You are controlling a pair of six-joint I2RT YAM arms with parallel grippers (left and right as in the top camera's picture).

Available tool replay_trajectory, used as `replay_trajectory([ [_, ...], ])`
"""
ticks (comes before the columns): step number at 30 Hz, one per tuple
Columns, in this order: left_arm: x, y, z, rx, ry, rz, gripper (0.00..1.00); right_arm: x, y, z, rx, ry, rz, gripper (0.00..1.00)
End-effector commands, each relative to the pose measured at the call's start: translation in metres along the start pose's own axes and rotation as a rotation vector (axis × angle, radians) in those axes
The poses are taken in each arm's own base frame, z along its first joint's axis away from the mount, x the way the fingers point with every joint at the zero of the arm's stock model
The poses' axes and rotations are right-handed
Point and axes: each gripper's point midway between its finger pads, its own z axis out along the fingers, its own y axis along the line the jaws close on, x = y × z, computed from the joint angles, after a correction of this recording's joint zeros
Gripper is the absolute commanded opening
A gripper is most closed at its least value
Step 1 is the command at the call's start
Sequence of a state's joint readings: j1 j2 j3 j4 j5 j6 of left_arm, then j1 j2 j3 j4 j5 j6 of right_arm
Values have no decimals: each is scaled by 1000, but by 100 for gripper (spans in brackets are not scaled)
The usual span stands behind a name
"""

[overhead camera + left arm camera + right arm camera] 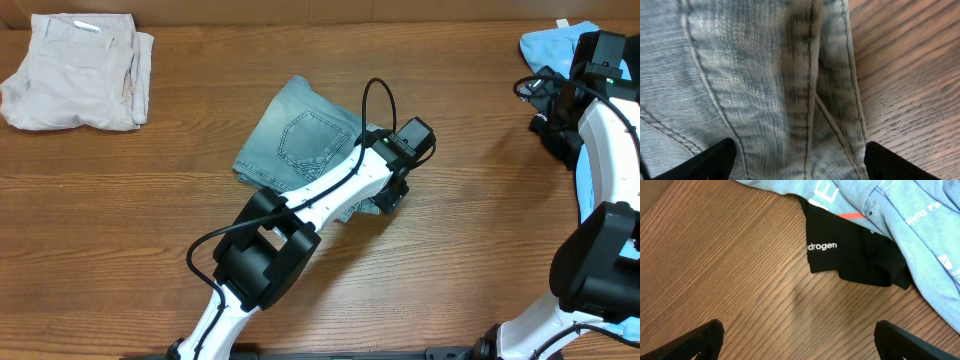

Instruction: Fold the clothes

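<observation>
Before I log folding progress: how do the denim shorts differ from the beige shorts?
Colour: the denim shorts are pale blue, the beige shorts tan. Place: the denim shorts lie mid-table under the open left gripper; the beige shorts sit at the far-left corner, no arm near. Pose: the denim shorts lie diagonally, the beige shorts roughly square to the edge. Both rest on the wooden table.

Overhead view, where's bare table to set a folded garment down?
Bare wood lies between the beige shorts and denim shorts, and between the denim shorts and the blue T-shirt. Crowded: the right edge by the T-shirt, and around the left gripper.
</observation>
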State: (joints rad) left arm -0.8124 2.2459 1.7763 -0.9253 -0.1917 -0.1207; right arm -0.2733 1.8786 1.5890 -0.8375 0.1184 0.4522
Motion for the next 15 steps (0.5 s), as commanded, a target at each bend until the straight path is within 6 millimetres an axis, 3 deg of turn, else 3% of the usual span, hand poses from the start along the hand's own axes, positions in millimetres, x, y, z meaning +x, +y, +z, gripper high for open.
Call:
replay_trajectory([
  [1,-6,-11,-3,-10,-27,21,84,-9,5,-7,-14,-28,6,100],
  [8,-4,-38,-9,-9,-40,91,86,-9,5,-7,-14,-28,6,100],
  [15,-1,-19,-8,-106,-32,31,85,-9,5,-7,-14,-28,6,100],
])
